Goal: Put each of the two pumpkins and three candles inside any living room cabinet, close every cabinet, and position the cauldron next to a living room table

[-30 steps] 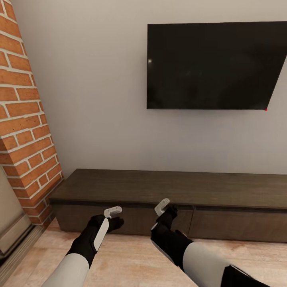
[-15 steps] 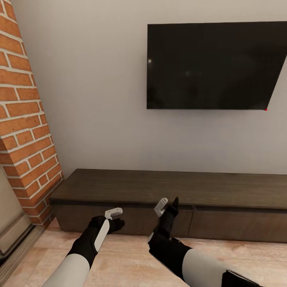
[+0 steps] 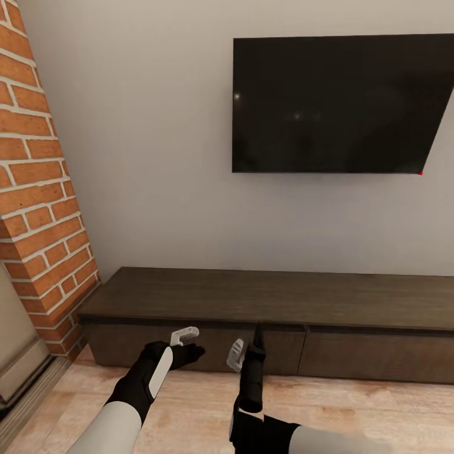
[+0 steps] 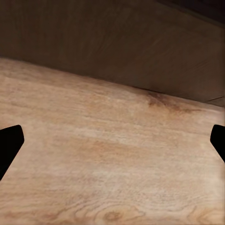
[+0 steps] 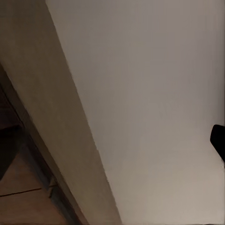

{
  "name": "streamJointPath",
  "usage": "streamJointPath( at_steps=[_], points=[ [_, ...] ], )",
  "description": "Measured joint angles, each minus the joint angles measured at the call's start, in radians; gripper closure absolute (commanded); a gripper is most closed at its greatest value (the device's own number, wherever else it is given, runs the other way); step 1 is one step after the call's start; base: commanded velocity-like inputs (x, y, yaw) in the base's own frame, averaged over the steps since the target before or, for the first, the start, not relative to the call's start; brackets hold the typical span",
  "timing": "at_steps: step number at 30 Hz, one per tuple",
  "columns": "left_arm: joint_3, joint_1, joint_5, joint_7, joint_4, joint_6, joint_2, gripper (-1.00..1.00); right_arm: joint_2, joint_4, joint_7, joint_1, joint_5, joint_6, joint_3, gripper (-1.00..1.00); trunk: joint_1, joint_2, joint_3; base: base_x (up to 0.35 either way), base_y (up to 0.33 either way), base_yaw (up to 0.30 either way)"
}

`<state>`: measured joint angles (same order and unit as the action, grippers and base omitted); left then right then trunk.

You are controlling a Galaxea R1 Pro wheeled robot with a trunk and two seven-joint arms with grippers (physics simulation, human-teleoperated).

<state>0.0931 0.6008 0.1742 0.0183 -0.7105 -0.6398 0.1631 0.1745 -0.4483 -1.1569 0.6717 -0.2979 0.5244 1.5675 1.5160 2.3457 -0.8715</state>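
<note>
Brick chimney (image 3: 41, 183), black TV (image 3: 340, 104), closed cabinet (image 3: 271, 302)

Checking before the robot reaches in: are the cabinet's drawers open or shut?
Shut. In the head view the cabinet's drawer fronts sit flush under the top, with no pale interior showing.

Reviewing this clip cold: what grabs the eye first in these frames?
The big black TV on the grey wall dominates the upper right, with the red brick chimney slanting down the left edge. Below runs the long dark-brown cabinet, its drawer fronts flush, and both arms reach toward it: the left gripper low before the front, the right gripper beside it, turned edge-on.
</note>
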Motion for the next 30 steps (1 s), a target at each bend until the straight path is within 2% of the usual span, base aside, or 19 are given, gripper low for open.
streamJointPath(
  at_steps=[7,13,16,17,20,30],
  points=[
    [-0.001,0.000,0.002,-0.004,0.000,0.000,0.000,-1.00,0.000,-0.001,0.083,-0.027,0.000,0.002,0.018,-1.00,0.000,0.000,0.000,0.000,0.000,0.000],
    [-0.001,0.000,0.002,-0.005,0.000,0.000,0.000,-1.00,0.000,-0.005,0.138,-0.031,-0.001,-0.004,0.018,-1.00,0.000,0.000,0.000,0.000,0.000,0.000],
    [-0.001,0.000,0.002,-0.004,0.000,0.000,0.000,-1.00,0.000,-0.006,0.216,-0.032,0.001,-0.031,0.014,-1.00,0.000,0.000,0.000,0.000,0.000,0.000],
    [-0.001,0.000,0.002,-0.005,0.000,0.000,0.000,-1.00,0.000,-0.006,0.262,-0.032,0.003,-0.046,0.013,-1.00,0.000,0.000,0.000,0.000,0.000,0.000],
    [-0.002,0.000,0.003,-0.005,0.000,0.000,0.001,-1.00,0.000,-0.006,0.325,-0.031,0.006,-0.062,0.011,-1.00,0.000,0.000,0.000,0.000,0.000,0.000],
    [-0.007,0.000,0.004,-0.006,0.000,0.000,0.004,-1.00,0.000,-0.008,0.384,-0.021,0.009,-0.081,0.010,-1.00,0.000,0.000,0.000,0.000,0.000,0.000]
  ],
)
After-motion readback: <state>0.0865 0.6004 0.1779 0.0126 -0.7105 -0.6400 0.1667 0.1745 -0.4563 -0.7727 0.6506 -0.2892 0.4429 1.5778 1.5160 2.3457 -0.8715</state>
